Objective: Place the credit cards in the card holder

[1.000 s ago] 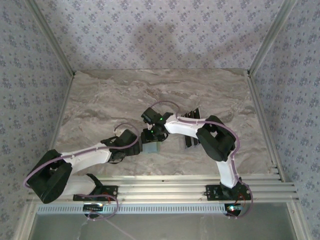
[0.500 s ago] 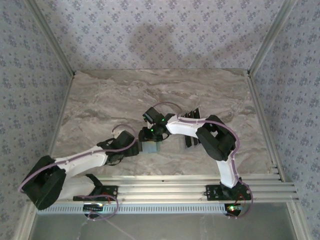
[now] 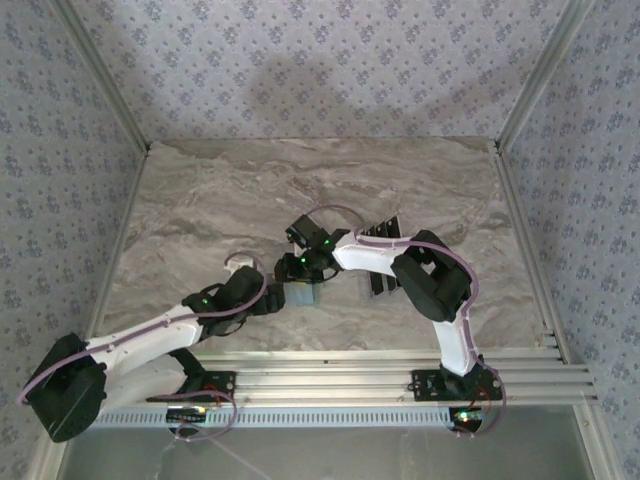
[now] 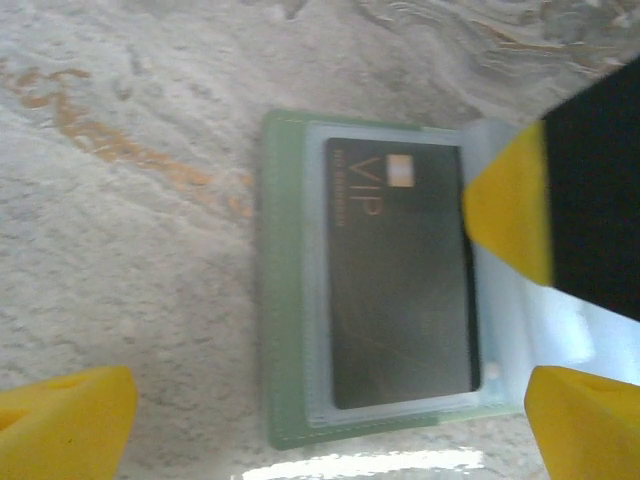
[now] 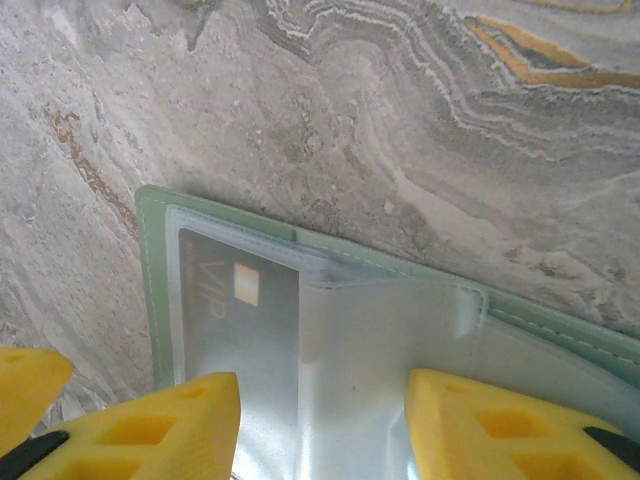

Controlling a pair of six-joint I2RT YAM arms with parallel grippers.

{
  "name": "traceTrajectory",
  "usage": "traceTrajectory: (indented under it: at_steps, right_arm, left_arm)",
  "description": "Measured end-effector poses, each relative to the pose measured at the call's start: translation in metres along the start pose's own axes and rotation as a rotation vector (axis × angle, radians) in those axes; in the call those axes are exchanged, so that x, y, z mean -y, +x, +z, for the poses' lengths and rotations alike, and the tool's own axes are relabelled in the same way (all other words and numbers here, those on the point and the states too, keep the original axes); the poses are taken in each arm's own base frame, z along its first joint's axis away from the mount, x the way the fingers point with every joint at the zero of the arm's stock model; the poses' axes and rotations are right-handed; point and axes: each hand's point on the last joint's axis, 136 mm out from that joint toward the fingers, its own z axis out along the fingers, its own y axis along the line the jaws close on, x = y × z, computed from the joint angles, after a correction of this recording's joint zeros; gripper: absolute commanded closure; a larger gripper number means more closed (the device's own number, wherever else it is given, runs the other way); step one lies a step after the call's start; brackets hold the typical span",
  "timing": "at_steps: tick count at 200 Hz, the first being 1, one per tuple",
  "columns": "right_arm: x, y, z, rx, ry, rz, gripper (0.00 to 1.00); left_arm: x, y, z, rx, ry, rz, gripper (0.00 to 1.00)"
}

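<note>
The card holder (image 4: 285, 300), a credit card (image 4: 400, 280) sleeved inside, lay at twelve o'clock of the wide-open, empty left claw (image 4: 325, 418), with the half-open, empty right claw (image 5: 325, 428) over its three-o'clock edge.

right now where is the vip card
In the left wrist view the VIP card sits tucked inside the open green card holder, which lies flat on the marble table near its middle.
</note>
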Motion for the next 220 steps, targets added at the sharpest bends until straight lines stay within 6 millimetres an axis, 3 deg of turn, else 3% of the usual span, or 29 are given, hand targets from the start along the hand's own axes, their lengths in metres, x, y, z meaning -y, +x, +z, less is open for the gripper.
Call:
traceTrajectory:
  at_steps: [47, 79, 136, 220]
  right_arm:
    - [-0.001, 0.0, 0.0, 0.002, -0.011, -0.002, 0.48]
    - [-0.001, 0.0, 0.0, 0.002, -0.012, 0.001, 0.48]
    - [-0.002, 0.0, 0.0, 0.005, -0.015, 0.002, 0.48]
    - [-0.002, 0.0, 0.0, 0.002, -0.018, 0.003, 0.48]
  left_arm:
    - [0.015, 0.007, 0.006, -0.004, 0.027, 0.044, 0.0]
    - [0.01, 0.014, 0.015, -0.023, -0.02, 0.069, 0.0]
    - [0.014, 0.005, 0.021, 0.009, -0.046, 0.074, 0.0]
    - [0.007, 0.01, 0.034, 0.002, -0.103, 0.093, 0.0]
